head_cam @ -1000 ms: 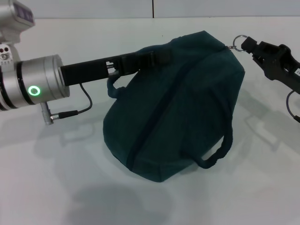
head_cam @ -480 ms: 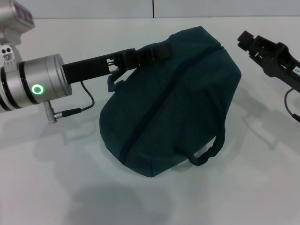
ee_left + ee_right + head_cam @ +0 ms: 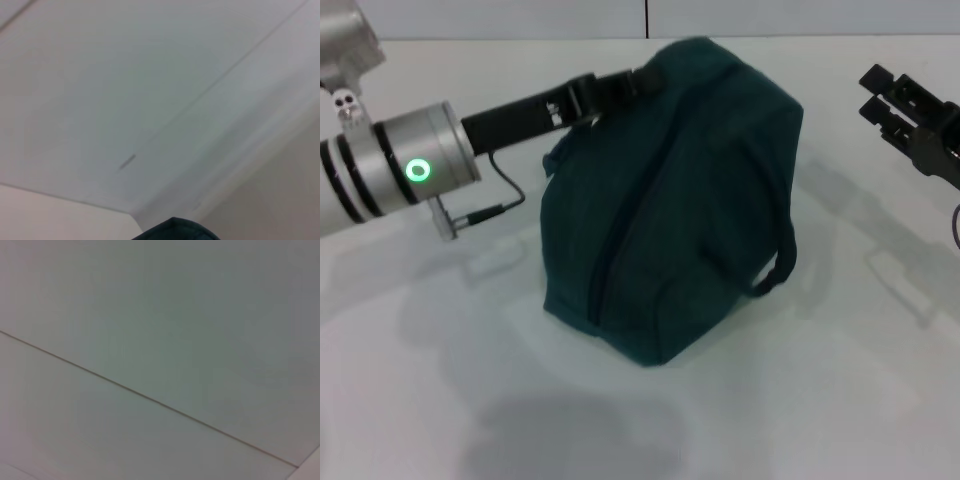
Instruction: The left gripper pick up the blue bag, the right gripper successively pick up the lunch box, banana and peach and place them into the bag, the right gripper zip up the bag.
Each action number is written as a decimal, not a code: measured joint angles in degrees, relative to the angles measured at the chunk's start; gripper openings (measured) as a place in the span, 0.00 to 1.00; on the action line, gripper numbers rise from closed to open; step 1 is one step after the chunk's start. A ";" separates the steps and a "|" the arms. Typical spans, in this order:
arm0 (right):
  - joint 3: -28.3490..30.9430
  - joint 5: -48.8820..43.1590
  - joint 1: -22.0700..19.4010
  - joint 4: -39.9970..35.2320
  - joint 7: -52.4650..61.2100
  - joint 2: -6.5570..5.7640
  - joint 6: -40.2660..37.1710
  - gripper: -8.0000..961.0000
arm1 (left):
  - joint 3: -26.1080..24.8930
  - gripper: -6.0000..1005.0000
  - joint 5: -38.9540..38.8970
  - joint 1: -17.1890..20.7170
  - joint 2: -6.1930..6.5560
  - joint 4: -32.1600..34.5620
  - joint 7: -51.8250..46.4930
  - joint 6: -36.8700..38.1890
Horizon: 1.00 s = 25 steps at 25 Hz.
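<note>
- Risk: I judge the left hand (image 3: 620, 88) has only a shallow bite on fabric at the top far edge of the blue bag (image 3: 670, 200); if that fabric slips, the loaded bag could drop or tip over.
- Risk: the zip seam looks closed from the head view, but I cannot confirm the end under the left hand.
- Blue bag: resting on the white surface (image 3: 800, 400), leaning, one strap handle hanging on its right side.
- Left hand: closed on the bag's upper edge.
- Right hand (image 3: 885, 95): well apart to the bag's right, fingers parted, holding nothing.
</note>
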 joint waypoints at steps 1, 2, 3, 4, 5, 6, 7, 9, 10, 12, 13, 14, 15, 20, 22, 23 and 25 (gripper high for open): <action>0.03 0.15 -0.17 -0.09 -0.14 -0.06 -0.13 0.54 | 0.05 0.10 -0.38 -0.26 -0.01 -0.05 0.00 -0.74; 0.06 0.21 -0.32 -0.16 -0.20 -0.14 -0.24 0.58 | 0.19 0.11 -0.83 -0.65 -0.03 -0.14 0.00 -1.47; 0.06 0.21 -0.44 -0.25 -0.21 -0.21 -0.39 0.62 | 0.30 0.11 -1.04 -0.99 -0.03 -0.36 0.01 -2.11; 0.07 0.20 -0.46 -0.28 -0.22 -0.28 -0.44 0.67 | 0.35 0.11 -1.12 -1.27 0.01 -0.60 0.03 -2.73; 0.08 0.18 -0.47 -0.32 -0.23 -0.38 -0.52 0.71 | 0.38 0.11 -1.09 -1.42 0.07 -0.81 0.05 -3.34; 0.08 0.18 -0.49 -0.34 -0.26 -0.48 -0.57 0.75 | 0.38 0.11 -1.09 -1.50 0.10 -0.89 0.06 -3.72; 0.07 0.17 -0.53 -0.36 -0.29 -0.59 -0.76 0.79 | 0.38 0.11 -1.09 -1.52 0.12 -0.95 0.11 -4.16; 0.08 0.19 -0.63 -0.37 -0.32 -0.85 -1.29 0.85 | 0.38 0.11 -1.41 -1.43 0.10 -1.00 0.54 -4.42; 0.08 0.13 -0.68 -0.37 -0.32 -0.97 -1.52 0.87 | 0.38 0.11 -1.69 -1.26 0.03 -1.07 0.82 -4.37; 0.07 -0.11 -0.74 -0.38 -0.34 -1.09 -1.83 0.90 | 0.36 0.20 -2.87 -0.88 -0.01 -1.55 1.23 -4.00; -0.07 -0.31 -0.75 -0.39 -0.67 -1.13 -2.26 0.92 | 0.34 0.24 -3.55 -0.74 0.01 -1.86 1.23 -3.66; -0.12 -0.33 -0.75 -0.39 -0.85 -1.13 -2.40 0.92 | 0.30 0.28 -4.11 -0.57 0.07 -2.13 1.18 -3.04; -0.28 -0.42 -0.75 -0.39 -1.32 -1.13 -2.80 0.92 | 0.25 0.33 -4.58 -0.44 0.14 -2.21 1.09 -2.26; -0.44 -0.55 -1.13 -0.52 -9.96 -0.83 -8.10 0.92 | -0.04 0.42 -6.27 0.00 0.29 -1.43 1.14 1.24; -0.42 -0.56 -1.23 -0.60 -15.24 -0.84 -11.20 0.92 | 0.09 0.46 -6.37 0.37 0.45 0.00 1.18 2.91; -0.46 -0.58 -1.23 -0.60 -17.34 -0.92 -12.24 0.92 | 0.16 0.48 -6.31 0.55 0.53 0.84 1.09 3.57; -0.63 -0.66 -1.24 -0.60 -21.96 -1.20 -14.39 0.92 | 0.33 0.51 -6.03 1.39 0.76 4.25 0.83 5.97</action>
